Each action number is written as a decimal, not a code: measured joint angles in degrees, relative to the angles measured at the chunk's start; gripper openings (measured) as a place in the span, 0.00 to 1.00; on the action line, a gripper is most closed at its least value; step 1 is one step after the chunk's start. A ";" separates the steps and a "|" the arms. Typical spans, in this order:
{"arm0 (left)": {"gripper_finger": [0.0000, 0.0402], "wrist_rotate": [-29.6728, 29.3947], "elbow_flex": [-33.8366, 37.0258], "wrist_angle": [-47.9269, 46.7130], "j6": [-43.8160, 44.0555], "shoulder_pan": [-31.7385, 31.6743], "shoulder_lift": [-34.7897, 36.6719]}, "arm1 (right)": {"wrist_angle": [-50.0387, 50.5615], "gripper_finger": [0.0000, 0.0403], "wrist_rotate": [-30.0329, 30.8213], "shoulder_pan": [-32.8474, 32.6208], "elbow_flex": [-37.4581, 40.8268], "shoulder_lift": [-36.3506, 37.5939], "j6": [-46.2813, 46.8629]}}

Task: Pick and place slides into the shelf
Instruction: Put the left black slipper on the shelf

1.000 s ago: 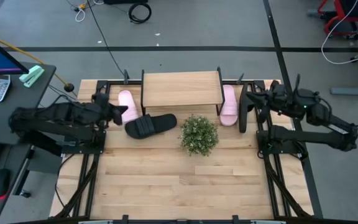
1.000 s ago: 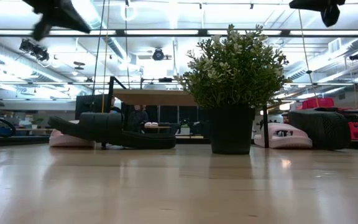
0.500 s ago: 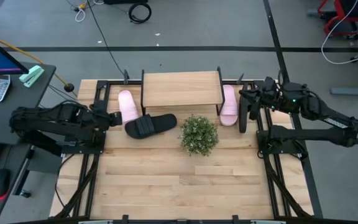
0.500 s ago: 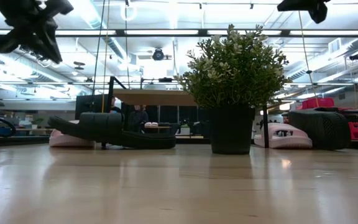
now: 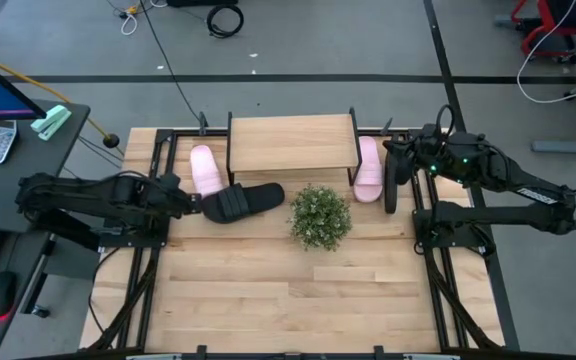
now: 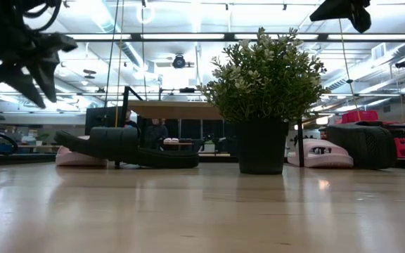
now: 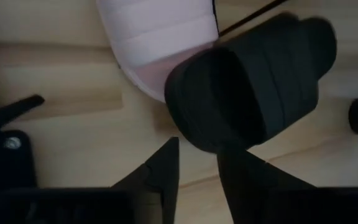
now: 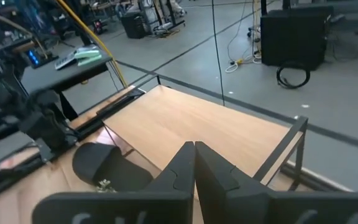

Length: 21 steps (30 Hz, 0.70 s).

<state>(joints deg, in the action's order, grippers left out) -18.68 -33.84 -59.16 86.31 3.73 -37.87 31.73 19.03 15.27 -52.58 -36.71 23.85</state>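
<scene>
Shelf (image 5: 291, 142): low rack, light wood top board on thin black metal legs, stood at the table's (image 5: 268, 290) far edge, centred.

Pink slide, left (image 5: 206, 169): pale pink, broad strap; lay flat just beside the shelf's left legs, long axis running near to far across the table.

Pink slide, right (image 5: 368, 168): same make; lay flat just beside the shelf's right legs, long axis likewise near to far.

Black slide, flat (image 5: 241, 201): matte black, broad ribbed strap; lay in front of the shelf's left corner, long axis roughly left to right and slightly slanted, one end touching or overlapping the left pink slide.

Black slide, on edge (image 5: 391, 175): seen from above as a narrow dark strip just right of the right pink slide; the low view showed its bulk (image 6: 361, 145) as a tall ribbed dark mound.

Plant (image 5: 319, 215): small potted shrub, dark pot, in front of the shelf.

Left gripper (image 7: 197, 168): hung low just left of the flat black slide, fingers parted, nothing between them; the wrist view showed the slide's end right before the tips.

Right gripper (image 8: 195, 154): raised near the shelf's right end, fingers pressed together, empty; its wrist view looked across the shelf top.
</scene>
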 joint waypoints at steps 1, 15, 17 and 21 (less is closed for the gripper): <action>0.32 0.59 0.62 0.79 -0.01 0.00 0.00 | 0.00 0.04 0.00 0.00 0.00 0.00 0.84; 0.58 3.09 5.70 6.95 -3.05 -0.02 0.02 | -0.02 0.06 -3.57 -0.04 0.00 0.02 7.59; 0.60 3.02 6.49 7.90 -2.38 -0.02 0.02 | -0.02 0.08 -3.61 -0.04 0.00 0.02 7.57; 0.63 1.44 7.66 9.86 -0.95 -0.09 0.02 | 0.00 0.13 -4.57 -0.04 0.00 0.02 7.57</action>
<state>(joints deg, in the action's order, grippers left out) -17.25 -26.19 -49.30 85.37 3.64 -37.85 31.73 14.46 15.22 -52.58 -36.69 31.42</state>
